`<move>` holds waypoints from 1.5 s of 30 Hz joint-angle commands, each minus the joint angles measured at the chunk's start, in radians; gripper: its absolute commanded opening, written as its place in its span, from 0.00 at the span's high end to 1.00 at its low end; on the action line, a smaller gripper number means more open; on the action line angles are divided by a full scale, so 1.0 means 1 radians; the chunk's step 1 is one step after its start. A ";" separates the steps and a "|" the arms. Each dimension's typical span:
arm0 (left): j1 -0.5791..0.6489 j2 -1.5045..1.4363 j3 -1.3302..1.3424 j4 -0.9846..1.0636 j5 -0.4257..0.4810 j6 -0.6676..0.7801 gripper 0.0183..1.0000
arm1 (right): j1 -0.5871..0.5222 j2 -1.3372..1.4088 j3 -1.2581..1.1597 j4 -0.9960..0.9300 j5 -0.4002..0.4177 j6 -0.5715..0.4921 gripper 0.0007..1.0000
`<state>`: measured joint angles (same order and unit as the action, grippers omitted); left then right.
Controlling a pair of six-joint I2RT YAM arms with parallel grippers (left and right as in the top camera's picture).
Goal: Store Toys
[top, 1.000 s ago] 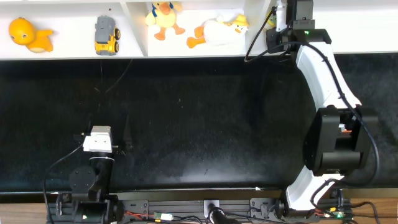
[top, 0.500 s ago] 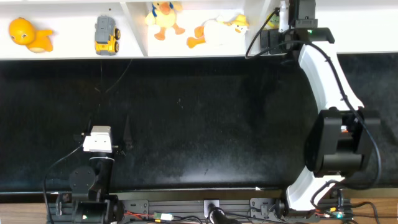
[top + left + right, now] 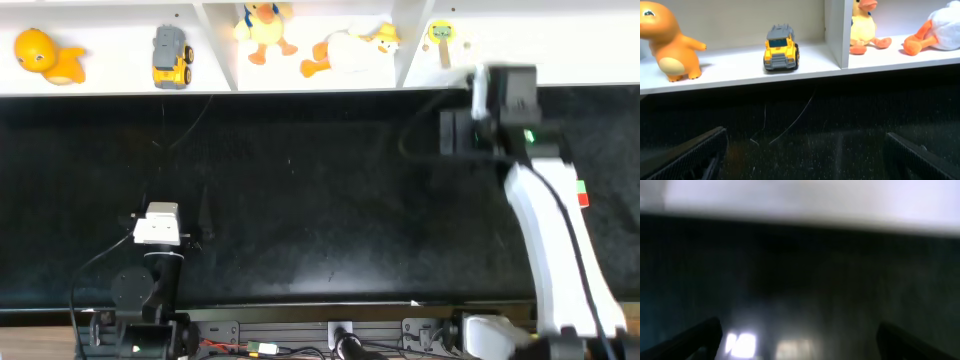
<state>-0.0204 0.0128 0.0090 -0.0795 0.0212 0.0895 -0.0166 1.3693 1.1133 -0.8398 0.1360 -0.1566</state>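
The small toy (image 3: 440, 36) stood in the right compartment of the shelf (image 3: 300, 86). In the middle compartment I saw the yellow duck (image 3: 264, 28) sitting beside the white duck plush (image 3: 350, 50), which lay on its side. The yellow truck (image 3: 171, 56) and orange figure (image 3: 48, 55) stood in the left one. My right gripper (image 3: 797, 339) hung over the black surface (image 3: 320, 200) near the shelf, fingers spread and empty. The left gripper (image 3: 805, 152) sat well back, facing the truck, its fingers also released.
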 commanded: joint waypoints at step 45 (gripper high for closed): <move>-0.008 -0.010 -0.001 -0.005 -0.005 0.023 0.00 | -1.044 0.103 -0.197 0.122 -0.462 -0.967 0.00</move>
<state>-0.0204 0.0128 0.0090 -0.0792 0.0212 0.0895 -1.0657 1.4212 0.9215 -0.7322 -0.2600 -1.0451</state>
